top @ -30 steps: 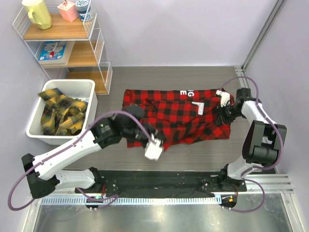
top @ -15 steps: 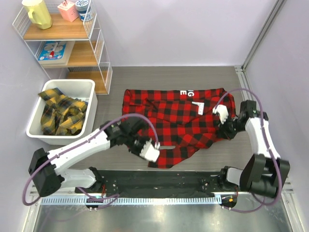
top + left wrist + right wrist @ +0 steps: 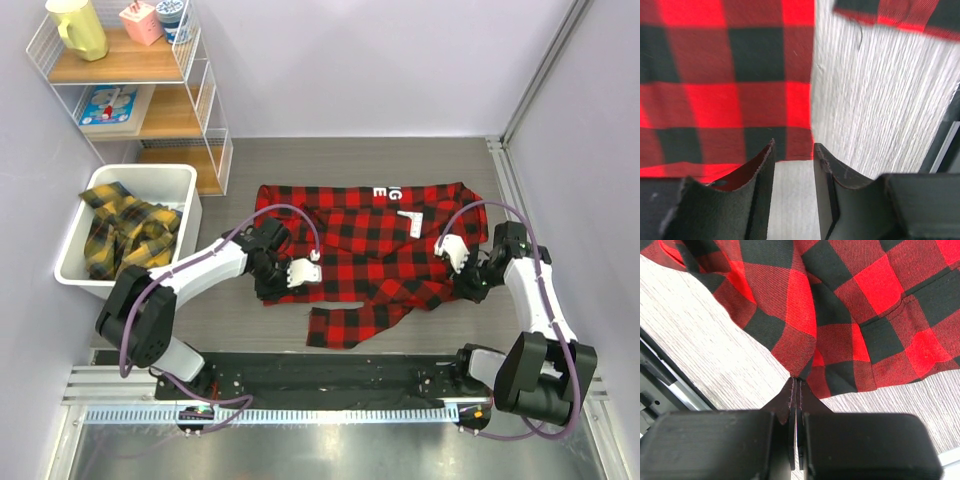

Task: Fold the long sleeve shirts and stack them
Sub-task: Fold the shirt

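Note:
The red-and-black checked shirt (image 3: pixel 370 245) lies spread on the table, white lettering at its far edge, with one flap trailing toward the near edge. My left gripper (image 3: pixel 264 288) is open and empty at the shirt's near-left edge. In the left wrist view (image 3: pixel 792 145) bare table shows between the jaws and the shirt's hem (image 3: pixel 725 90) lies just past the tips. My right gripper (image 3: pixel 463 283) is shut on a pinched fold of the shirt's near-right edge (image 3: pixel 796 379). Yellow-and-black checked shirts (image 3: pixel 125 235) lie crumpled in a white bin.
The white bin (image 3: pixel 140 172) stands left of the shirt. A wire shelf rack (image 3: pixel 130 80) with a jug and boxes stands at the back left. A black rail (image 3: pixel 330 370) runs along the near table edge. Walls close in the right side.
My left gripper let go of the shirt flap near the front edge and drew back left to the hem. My right gripper pulled the shirt's right edge toward the near side.

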You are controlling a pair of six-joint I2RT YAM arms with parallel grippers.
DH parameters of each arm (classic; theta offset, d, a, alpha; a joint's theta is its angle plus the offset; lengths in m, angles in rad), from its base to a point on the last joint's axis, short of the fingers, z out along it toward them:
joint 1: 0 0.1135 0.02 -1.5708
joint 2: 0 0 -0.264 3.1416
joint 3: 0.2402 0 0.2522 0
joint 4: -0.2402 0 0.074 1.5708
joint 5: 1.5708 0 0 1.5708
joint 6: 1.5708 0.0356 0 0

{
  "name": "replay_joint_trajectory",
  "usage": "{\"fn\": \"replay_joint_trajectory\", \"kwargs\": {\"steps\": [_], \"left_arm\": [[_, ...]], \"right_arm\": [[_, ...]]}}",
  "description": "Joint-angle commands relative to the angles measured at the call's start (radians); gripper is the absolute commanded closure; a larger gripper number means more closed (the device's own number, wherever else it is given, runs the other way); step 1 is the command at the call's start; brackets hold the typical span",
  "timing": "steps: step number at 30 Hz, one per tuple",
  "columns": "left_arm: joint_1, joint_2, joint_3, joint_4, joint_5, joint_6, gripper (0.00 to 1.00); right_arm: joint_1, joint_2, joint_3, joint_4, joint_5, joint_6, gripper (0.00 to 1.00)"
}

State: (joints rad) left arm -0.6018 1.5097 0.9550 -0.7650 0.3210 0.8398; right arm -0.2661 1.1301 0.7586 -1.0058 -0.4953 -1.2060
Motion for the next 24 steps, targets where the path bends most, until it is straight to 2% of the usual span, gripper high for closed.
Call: {"fn": "replay_joint_trajectory", "kwargs": {"steps": [1, 5, 11, 12, 13, 16, 18, 24], "left_arm": [[-0.003, -0.029, -0.08, 0.082, -0.062, -0.018, 0.62], [-0.006, -0.02, -0.13, 0.15, -0.1, -0.024, 0.58], [-0.024, 0.0, -0.186, 0.214, -0.134, -0.022, 0.61], [-0.026, 0.001, -0.191, 0.217, -0.138, -0.022, 0.65], [-0.026, 0.0, -0.193, 0.219, -0.14, -0.028, 0.78], [-0.023, -0.014, -0.173, 0.178, -0.134, -0.039, 0.95], [-0.012, -0.034, -0.153, 0.115, -0.102, -0.041, 1.0], [0.105, -0.072, -0.027, -0.054, 0.003, -0.041, 1.0]], "right_arm": [[-0.004, 0.025, 0.041, 0.027, 0.009, -0.004, 0.99], [-0.004, 0.039, 0.053, 0.027, 0.014, -0.003, 0.99], [-0.004, 0.068, 0.057, 0.03, 0.021, -0.001, 0.99], [-0.004, 0.069, 0.059, 0.032, 0.021, 0.002, 0.99], [-0.004, 0.069, 0.061, 0.03, 0.021, 0.008, 0.99], [-0.005, 0.056, 0.067, 0.03, 0.027, 0.017, 0.99], [-0.01, 0.042, 0.079, 0.032, 0.02, 0.023, 0.99], [-0.053, 0.085, 0.194, 0.041, -0.035, 0.114, 0.99]]}}
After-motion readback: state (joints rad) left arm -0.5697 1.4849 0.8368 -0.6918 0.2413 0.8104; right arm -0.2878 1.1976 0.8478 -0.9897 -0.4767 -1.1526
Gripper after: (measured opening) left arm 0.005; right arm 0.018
